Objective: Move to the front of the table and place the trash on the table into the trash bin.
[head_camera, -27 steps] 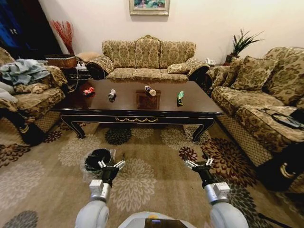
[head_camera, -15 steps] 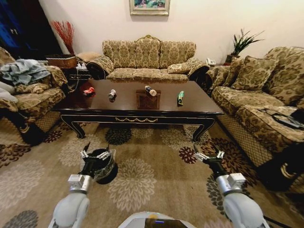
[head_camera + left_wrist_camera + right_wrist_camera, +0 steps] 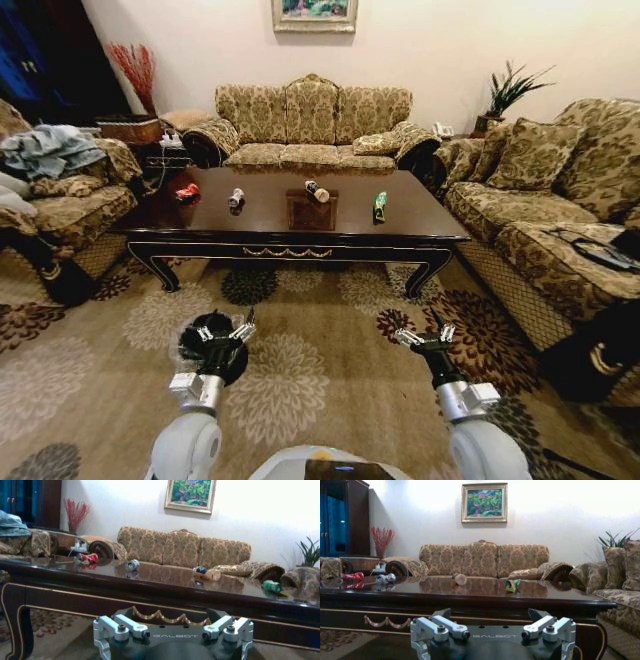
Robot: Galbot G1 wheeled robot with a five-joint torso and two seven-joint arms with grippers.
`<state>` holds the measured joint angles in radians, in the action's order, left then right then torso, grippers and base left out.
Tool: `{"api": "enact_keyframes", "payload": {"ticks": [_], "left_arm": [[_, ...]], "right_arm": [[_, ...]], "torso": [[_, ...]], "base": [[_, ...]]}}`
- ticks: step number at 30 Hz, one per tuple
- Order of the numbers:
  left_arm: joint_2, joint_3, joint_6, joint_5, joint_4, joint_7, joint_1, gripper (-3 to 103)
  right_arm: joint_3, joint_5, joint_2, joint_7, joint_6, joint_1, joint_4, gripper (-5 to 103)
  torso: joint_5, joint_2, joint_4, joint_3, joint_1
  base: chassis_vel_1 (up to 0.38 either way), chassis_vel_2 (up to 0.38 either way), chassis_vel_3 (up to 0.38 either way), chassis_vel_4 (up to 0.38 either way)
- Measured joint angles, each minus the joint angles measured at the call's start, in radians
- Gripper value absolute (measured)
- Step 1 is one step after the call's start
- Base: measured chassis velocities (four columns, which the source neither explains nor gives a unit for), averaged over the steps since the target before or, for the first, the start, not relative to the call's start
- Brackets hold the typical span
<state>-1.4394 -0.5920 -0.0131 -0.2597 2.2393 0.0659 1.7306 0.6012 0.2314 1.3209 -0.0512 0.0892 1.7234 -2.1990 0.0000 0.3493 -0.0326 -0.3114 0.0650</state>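
The dark glossy table (image 3: 300, 232) stands ahead of me across the carpet. On it lies the trash: a crushed red can (image 3: 187, 192), a silver-black can (image 3: 236, 198), a tan bottle with a dark end (image 3: 317, 191) and a green bottle (image 3: 380, 206). The black trash bin (image 3: 198, 345) sits on the carpet at lower left, partly behind my left gripper (image 3: 222, 331), which hangs open and empty. My right gripper (image 3: 422, 337) is open too, low over the carpet. Both wrist views look along the tabletop (image 3: 150, 588) (image 3: 470, 592) toward the back sofa.
Patterned sofas ring the table: one behind (image 3: 312, 125), one at the right (image 3: 560, 220), and an armchair with clothes at the left (image 3: 60, 190). A side table with a basket (image 3: 130, 130) stands at the back left. Carpet lies between me and the table.
Both arms have drawn back inward after spreading apart half a second ago. The left gripper now sits over the bin's right edge. The table and trash have not moved.
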Motion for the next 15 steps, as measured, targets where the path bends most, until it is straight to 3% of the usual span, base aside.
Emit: {"api": "enact_keyframes", "payload": {"ticks": [15], "left_arm": [[0.009,0.0,-0.002,0.015,-0.005,0.0,0.005,99]], "right_arm": [[0.001,-0.024,0.014,-0.005,0.037,0.018,0.002,100]], "torso": [[0.0,0.0,0.0,0.0,0.0]], "base": [[0.0,0.0,0.0,0.0]]}}
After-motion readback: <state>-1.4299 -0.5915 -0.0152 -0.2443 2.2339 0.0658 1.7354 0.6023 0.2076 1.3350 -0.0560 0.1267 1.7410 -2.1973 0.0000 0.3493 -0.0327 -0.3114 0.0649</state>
